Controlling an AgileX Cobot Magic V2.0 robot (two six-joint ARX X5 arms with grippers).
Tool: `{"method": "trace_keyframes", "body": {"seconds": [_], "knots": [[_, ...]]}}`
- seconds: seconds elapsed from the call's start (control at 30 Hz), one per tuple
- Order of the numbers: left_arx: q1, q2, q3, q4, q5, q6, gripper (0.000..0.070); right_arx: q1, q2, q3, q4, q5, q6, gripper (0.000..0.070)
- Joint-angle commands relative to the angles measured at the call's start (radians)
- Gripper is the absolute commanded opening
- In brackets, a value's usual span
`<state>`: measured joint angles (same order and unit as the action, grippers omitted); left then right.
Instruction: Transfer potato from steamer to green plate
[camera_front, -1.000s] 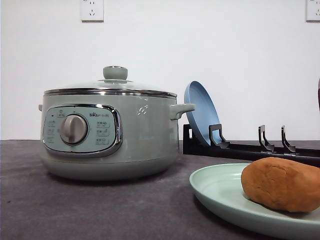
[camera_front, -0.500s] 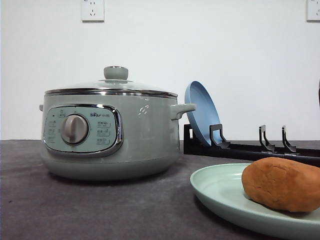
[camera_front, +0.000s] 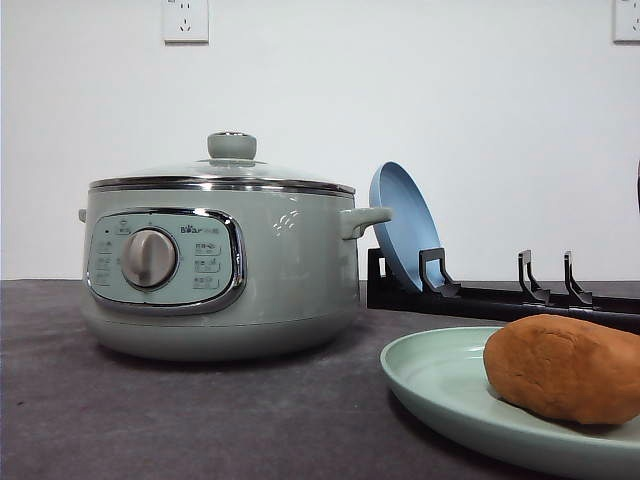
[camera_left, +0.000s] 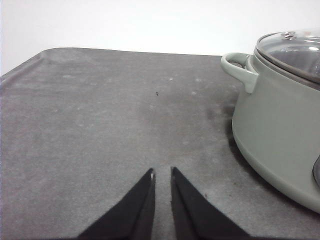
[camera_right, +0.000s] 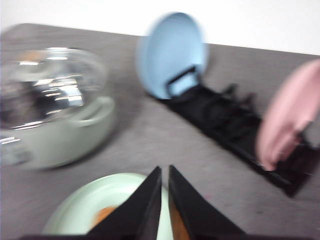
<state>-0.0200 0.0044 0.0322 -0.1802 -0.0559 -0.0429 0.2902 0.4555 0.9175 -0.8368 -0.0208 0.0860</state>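
Front view, left to right: steamer (camera_front: 218, 256) sits left-center on the gray table (camera_front: 150, 420), lid w/ green knob (camera_front: 231, 146) on, dial (camera_front: 149, 259) facing the camera. Just right of it, further back, a blue plate (camera_front: 402, 223) stands tilted in a black rack (camera_front: 500, 297) running toward the right edge. Lower right: green plate (camera_front: 440, 385) lying flat, potato (camera_front: 565, 368) resting on its right part, partly cut by the frame edge. Potato's long axis runs roughly horizontal, left-right across the frame, rounded end pointing left toward the steamer.

Left wrist view: left gripper (camera_left: 162, 173) low center over bare table, fingers nearly together, narrow slit, holding nothing; steamer at right edge.

Right wrist view (blurred): right gripper (camera_right: 165, 171) bottom center, fingers almost touching, nothing between them, above green plate (camera_right: 95, 205) & potato (camera_right: 104, 215). Pink plate (camera_right: 290, 112) in rack at right.
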Motion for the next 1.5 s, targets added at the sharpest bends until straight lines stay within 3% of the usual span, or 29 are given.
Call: {"method": "trace_keyframes", "body": {"seconds": [0.0,0.1,0.2,0.33,0.5,0.7,1.47], "knots": [[0.000,-0.001,-0.020,-0.006,-0.005,0.008,0.0057,-0.049,-0.054,-0.151,0.154,0.011,-0.061,0.0012],[0.000,-0.001,-0.020,-0.006,-0.005,0.007,0.0057,-0.101,-0.159,-0.386,0.402,0.022,-0.115,0.0012],[0.000,-0.001,-0.020,-0.006,-0.005,0.008,0.0057,-0.141,-0.265,-0.590,0.607,0.020,-0.121,0.0012],[0.000,-0.001,-0.020,-0.006,-0.005,0.008,0.0057,-0.185,-0.381,-0.778,0.731,0.021,-0.093,0.0012],[0.000,-0.001,-0.020,-0.006,-0.004,0.008,0.0057,-0.225,-0.452,-0.906,0.764,0.064,-0.093,0.0012],[0.000,-0.001,-0.020,-0.006,-0.005,0.007,0.0057,-0.249,-0.452,-0.906,0.659,0.080,-0.099,0.0012],[0.000,-0.001,-0.020,-0.006,-0.004,0.007,0.0057,-0.260,-0.452,-0.905,0.680,0.047,-0.097,0.0012]]}}
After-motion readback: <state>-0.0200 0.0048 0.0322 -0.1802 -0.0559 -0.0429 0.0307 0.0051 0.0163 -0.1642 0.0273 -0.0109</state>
